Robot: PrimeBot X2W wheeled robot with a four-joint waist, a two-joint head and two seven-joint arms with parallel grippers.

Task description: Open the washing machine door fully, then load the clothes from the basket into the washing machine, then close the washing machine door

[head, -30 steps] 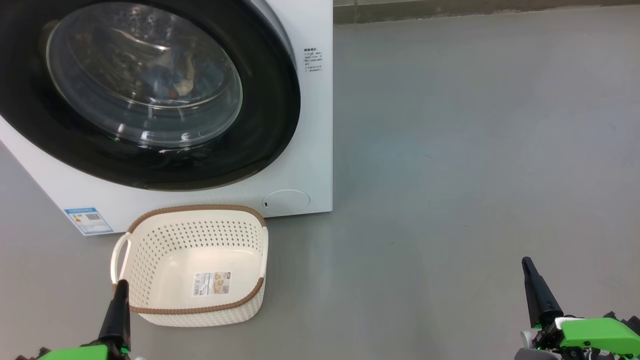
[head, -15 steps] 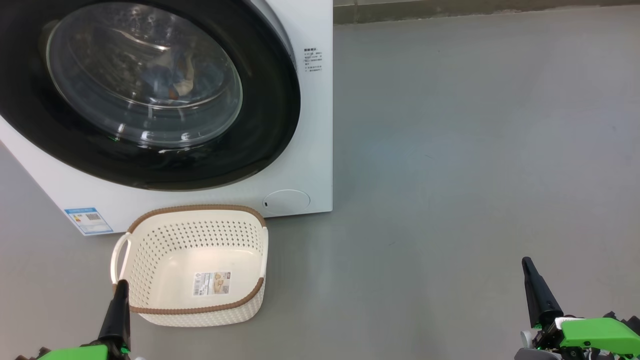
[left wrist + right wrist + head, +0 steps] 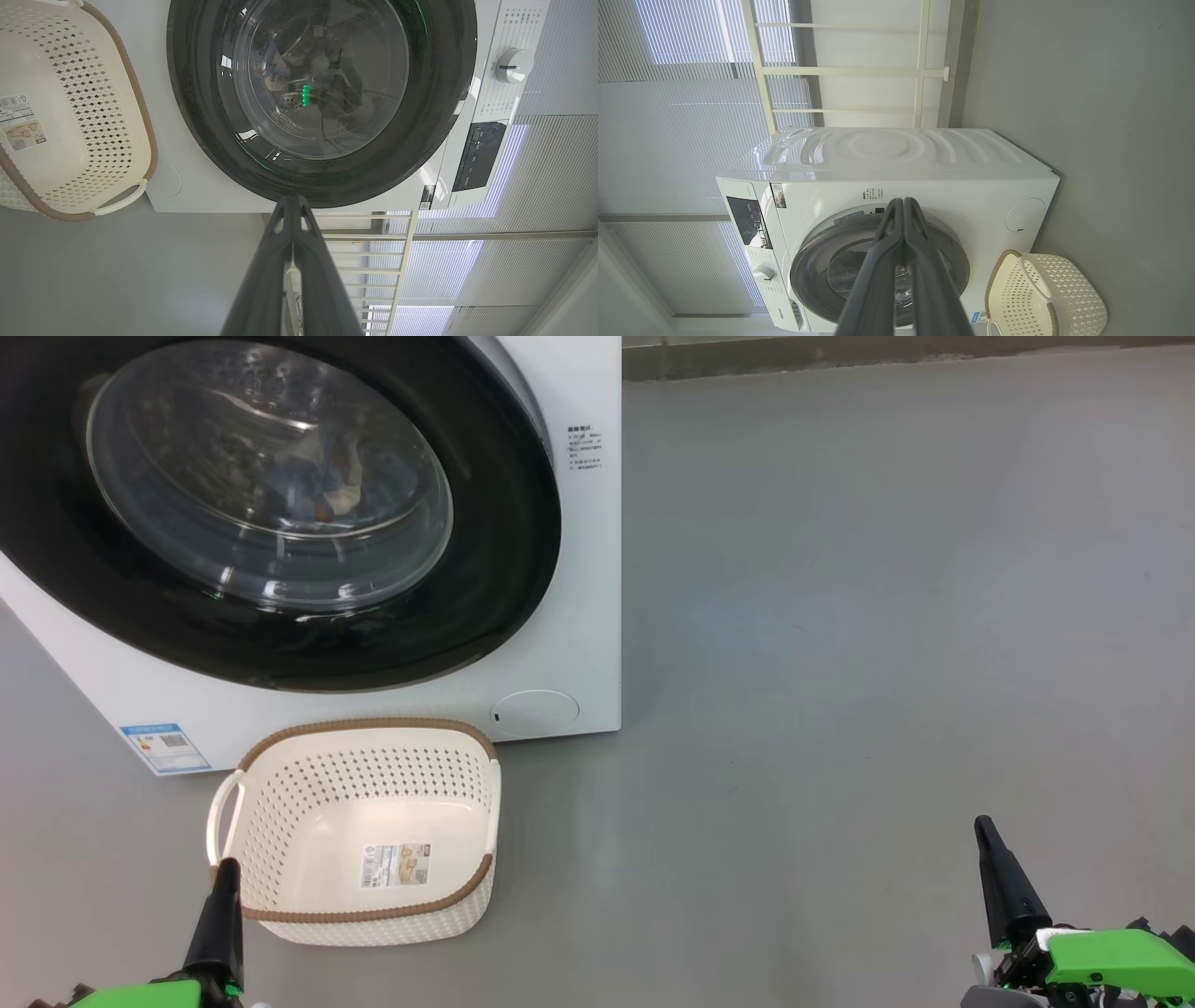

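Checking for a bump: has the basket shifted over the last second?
No. The basket sits where it was, its rim just as close to the round flap on the washing machine.

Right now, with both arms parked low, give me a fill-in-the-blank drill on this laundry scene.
1. The washing machine door is ____.
2. The basket on the floor is ____.
3. The clothes show through the door's ____.
4. The left gripper and the right gripper are both ____.

Missing words: closed; empty; glass; shut.
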